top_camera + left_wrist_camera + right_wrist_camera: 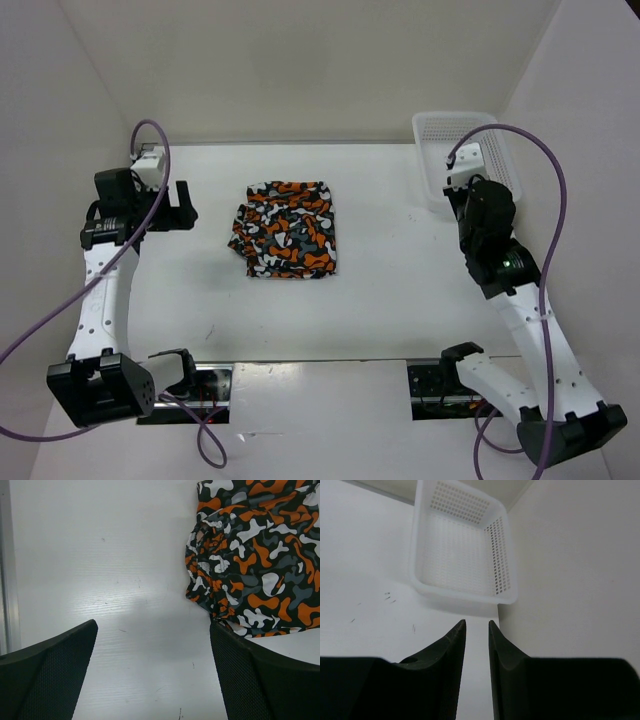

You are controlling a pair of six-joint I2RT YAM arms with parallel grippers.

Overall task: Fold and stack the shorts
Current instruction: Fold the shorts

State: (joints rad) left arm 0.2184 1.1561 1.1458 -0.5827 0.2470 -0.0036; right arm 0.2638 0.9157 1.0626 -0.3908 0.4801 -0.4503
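The shorts (288,230), in an orange, black, grey and white blotch print, lie folded into a compact rectangle on the white table, a little left of centre. My left gripper (184,208) is open and empty, just left of the shorts. In the left wrist view the shorts (260,555) fill the upper right, their gathered edge well below the tip of my right finger (250,680); bare table lies between the fingers (152,625). My right gripper (460,192) sits far right beside the basket, its jaws (476,624) nearly together with nothing between them.
A white plastic mesh basket (432,150) stands at the back right corner against the right wall, empty in the right wrist view (465,597). White walls enclose the table on the left, back and right. Purple cables loop off both arms.
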